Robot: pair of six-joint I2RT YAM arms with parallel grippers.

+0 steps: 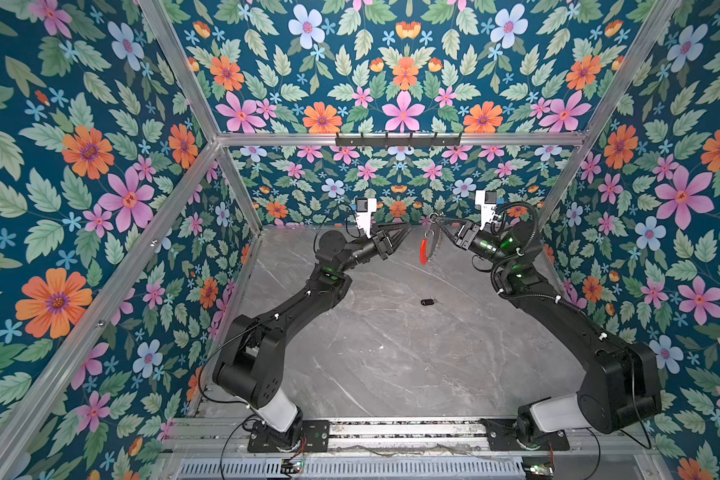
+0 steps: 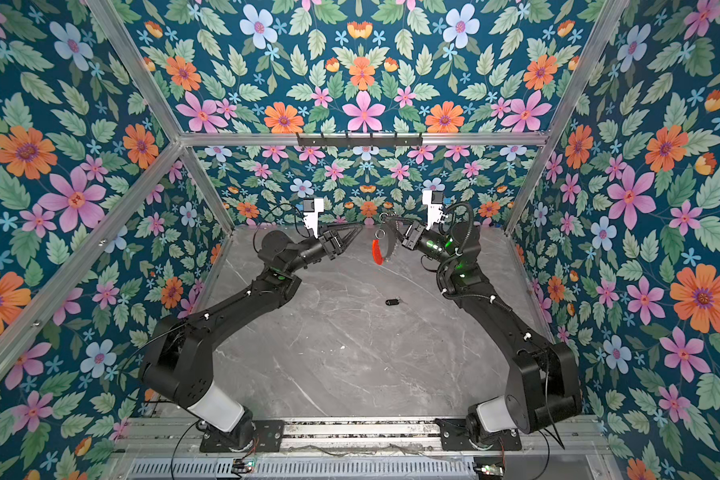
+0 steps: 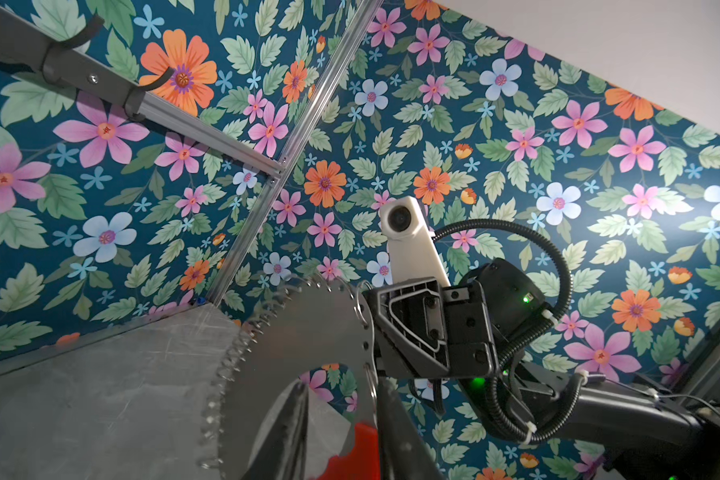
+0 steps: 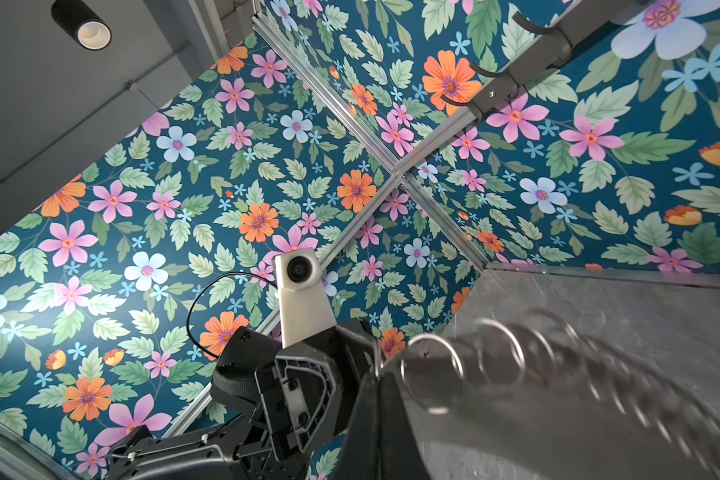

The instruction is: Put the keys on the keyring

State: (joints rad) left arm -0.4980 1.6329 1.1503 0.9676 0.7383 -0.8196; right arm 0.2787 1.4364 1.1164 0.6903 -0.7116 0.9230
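The right end effector point(image 1: 438, 219) is clamped on the top of the keyring point(image 1: 425, 248), which hangs below its tips clear of the table point(image 1: 391, 357). The left end effector point(image 1: 408, 227), jaws a narrow way apart and gripping nothing, points at the loop from just beside it. The key fob point(image 1: 427, 302) lies flat on the grey marbled table, well below both end effectors and roughly between them, inside walls of floral wallpaper point(image 1: 80, 166) on an aluminium frame point(image 1: 267, 139) with a black hook rail point(image 1: 398, 141) above them.
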